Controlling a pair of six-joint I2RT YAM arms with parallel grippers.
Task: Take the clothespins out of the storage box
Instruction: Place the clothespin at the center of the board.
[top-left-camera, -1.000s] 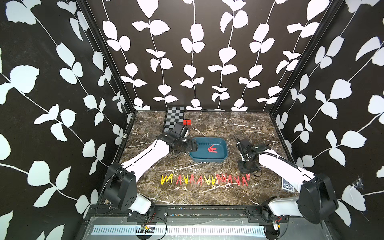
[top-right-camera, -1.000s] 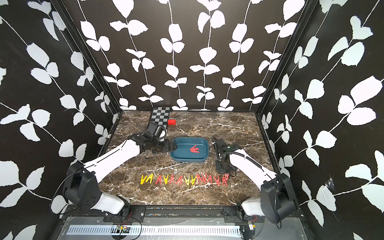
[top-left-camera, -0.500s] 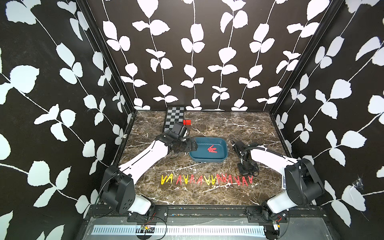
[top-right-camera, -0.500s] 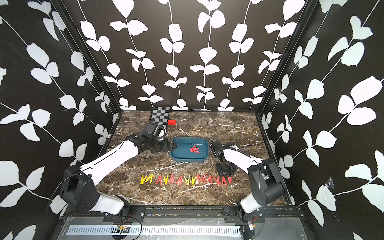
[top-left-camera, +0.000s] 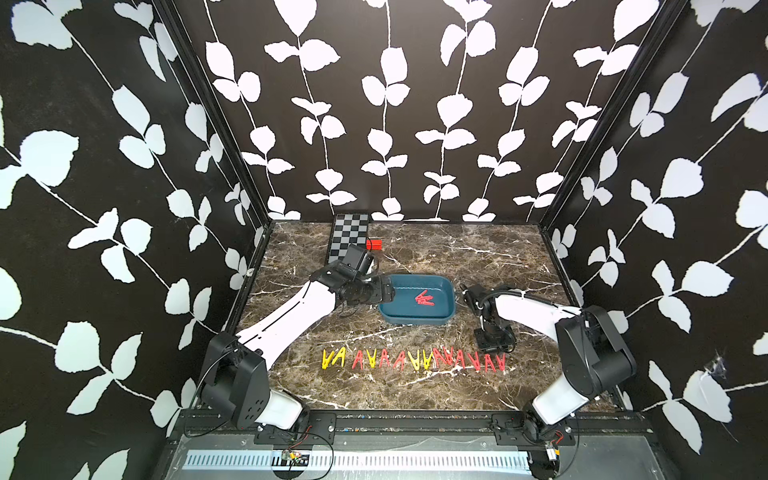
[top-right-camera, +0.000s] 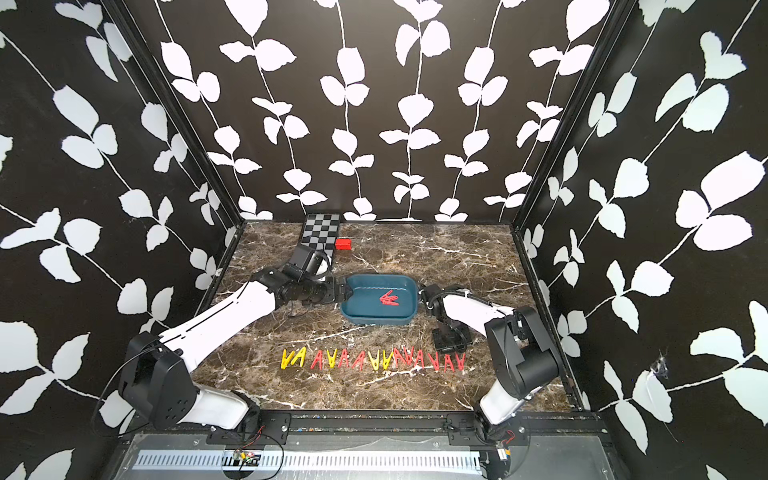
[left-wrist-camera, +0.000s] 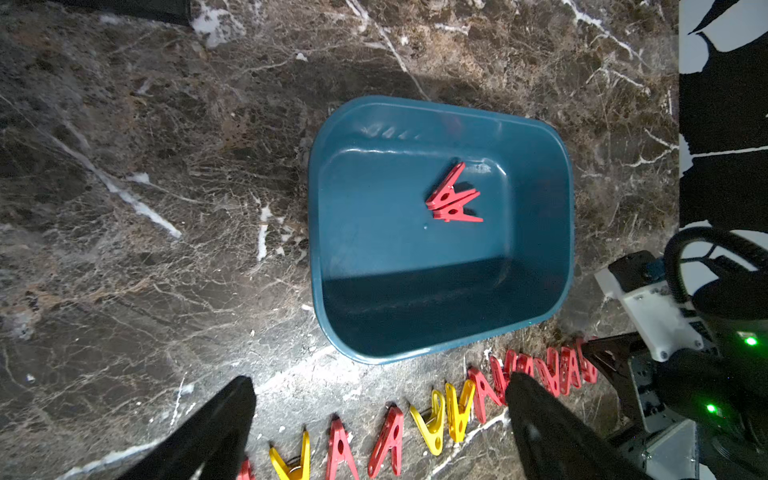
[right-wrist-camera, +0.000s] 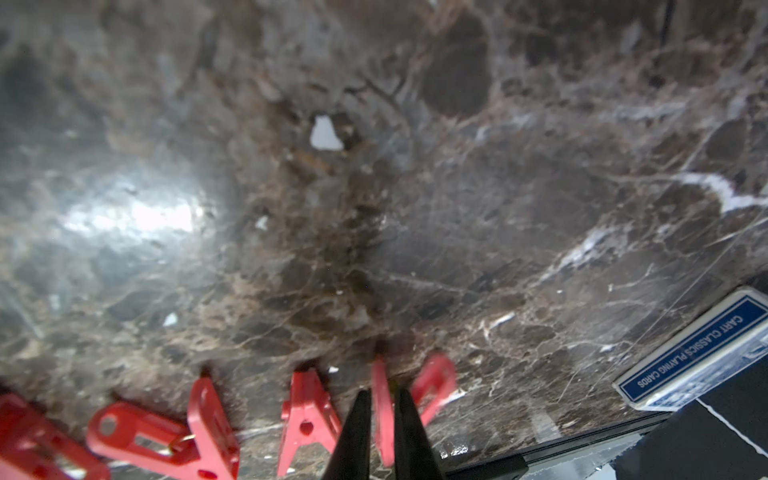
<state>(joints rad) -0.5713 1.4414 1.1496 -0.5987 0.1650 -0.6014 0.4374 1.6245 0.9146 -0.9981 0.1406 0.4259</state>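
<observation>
Left wrist view is showing the storage box (left-wrist-camera: 316, 249) sitting flat on the counter (left-wrist-camera: 124, 208). A small overlapping cluster of red clothespins (left-wrist-camera: 451, 199) is lying on its floor, off toward one corner; it is reading as two, maybe three. Left hand (left-wrist-camera: 379, 378) is hovering just outside the box's short wall on the robot's left, fingers (left-wrist-camera: 224, 424) spread wide, gripping nothing.

Row of clothespins (top-left-camera: 415, 360) is lying in a line on the counter in front of the box, yellow and red mixed, clear of the box. Right hand (top-left-camera: 493, 347) is pointing down at the row's right end. Right wrist view is showing its fingers (right-wrist-camera: 353, 436) nearly closed, with one leg of the end clothespin (right-wrist-camera: 381, 378) sitting in the thin gap between them. That patch is blurring, so pinching or just straddling cannot be told.

Blue playing-card box (right-wrist-camera: 698, 353) is lying near the counter edge beside that hand. Checkered board (top-left-camera: 349, 237) and red block (top-left-camera: 376, 244) are sitting side by side at the back of the counter.
</observation>
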